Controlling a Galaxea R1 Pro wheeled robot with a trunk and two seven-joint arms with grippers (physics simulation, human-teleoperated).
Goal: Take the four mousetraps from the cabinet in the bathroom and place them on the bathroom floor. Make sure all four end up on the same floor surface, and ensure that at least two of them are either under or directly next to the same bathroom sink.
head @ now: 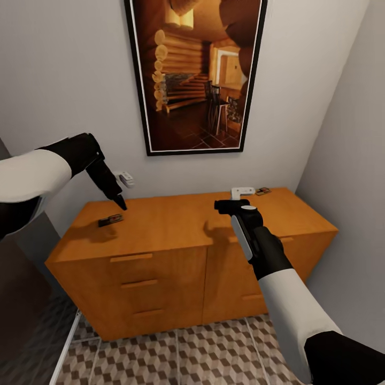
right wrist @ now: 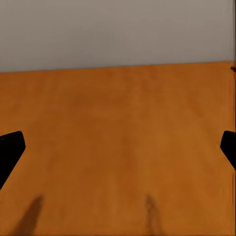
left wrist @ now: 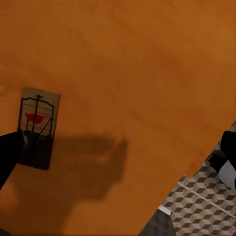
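The orange-brown cabinet (head: 176, 251) stands against the wall. One mousetrap (head: 110, 220) lies on its top near the left end, and a second mousetrap (head: 262, 191) lies at the back right. My left gripper (head: 120, 202) hangs open, pointing down just above and to the right of the left mousetrap (left wrist: 37, 124); one dark finger (left wrist: 10, 155) overlaps that trap's near end. My right gripper (head: 231, 205) is open over the right half of the cabinet top (right wrist: 123, 137), with nothing between its fingers. The patterned bathroom floor (head: 214, 353) shows in front of the cabinet. The bathroom sink is out of view.
A large framed picture (head: 195, 75) hangs above the cabinet. Two small white pieces are parts of my grippers, one on each. A grey side wall (head: 353, 160) closes the right side.
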